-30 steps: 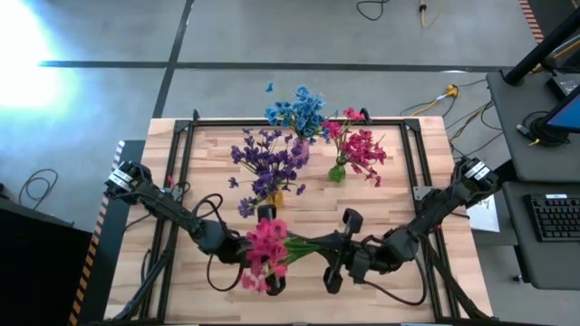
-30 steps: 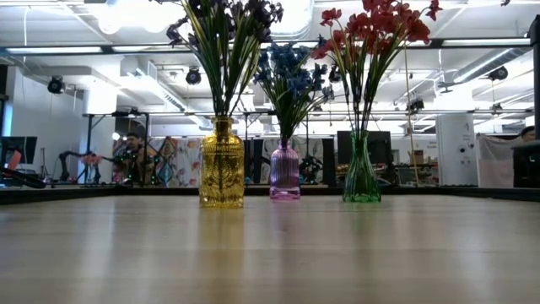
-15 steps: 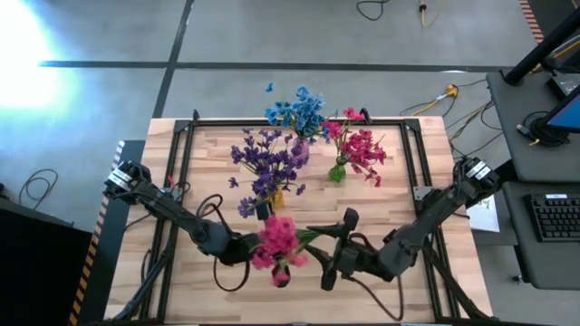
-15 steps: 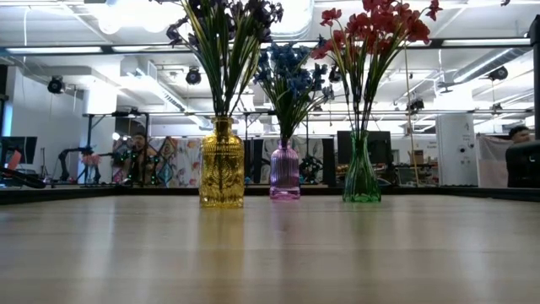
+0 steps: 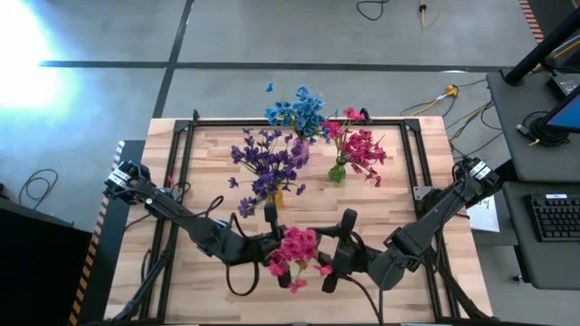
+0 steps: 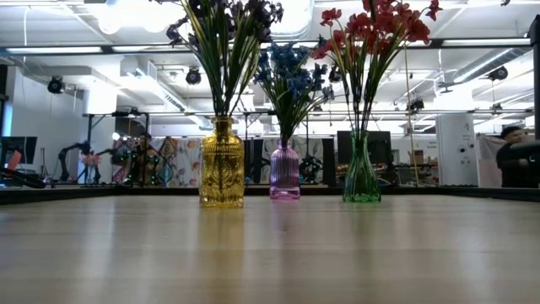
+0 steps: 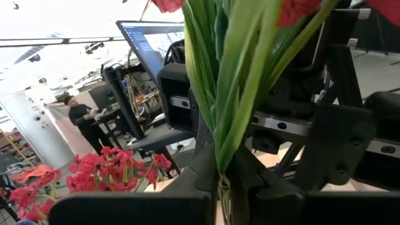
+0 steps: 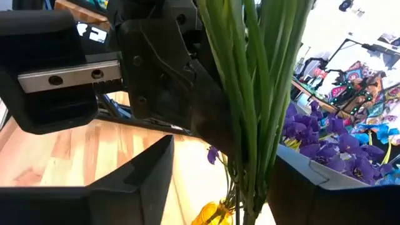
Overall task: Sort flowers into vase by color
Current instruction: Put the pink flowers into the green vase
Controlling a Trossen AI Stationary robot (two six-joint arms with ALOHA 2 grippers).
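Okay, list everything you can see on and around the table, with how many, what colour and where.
Yellow vase: one, amber glass, back left of the row, holding purple flowers.
Purple vase: one, middle of the row, holding blue flowers.
Green vase: one, back right of the row, holding red-pink flowers.
Loose bunch: one, red-pink blooms on green stems, near the table's front edge between the two claws.
Table: one, light wood, dark frame.
Person: one, dark top, in the room beyond.
Left claw: shut on the loose bunch's stems.
Right claw: open, stems between its fingers.
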